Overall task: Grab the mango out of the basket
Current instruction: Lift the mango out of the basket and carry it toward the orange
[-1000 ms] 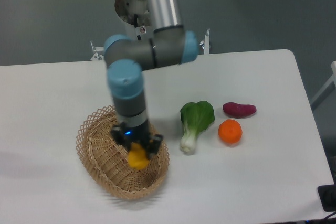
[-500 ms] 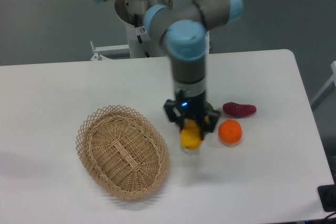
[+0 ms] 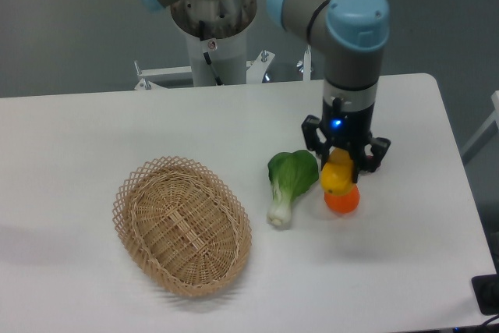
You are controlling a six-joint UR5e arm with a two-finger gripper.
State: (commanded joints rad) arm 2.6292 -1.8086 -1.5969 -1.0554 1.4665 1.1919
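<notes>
Above the table's (image 3: 93, 122) right side, the gripper (image 3: 344, 163) was closed on the mango (image 3: 337, 178), holding it in the air, well clear of the basket (image 3: 182, 224).
The smooth yellow fruit hung pinched between dark fingers, just over the round orange (image 3: 342, 200); a leafy bok choy (image 3: 288, 183) lay beside it, and the woven wicker oval sat bare, so the pick looked done.

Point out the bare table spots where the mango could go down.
Free: the strip in front of the bok choy and orange, and table behind the basket. Crowded: under the gripper holding the mango, by the orange.
</notes>
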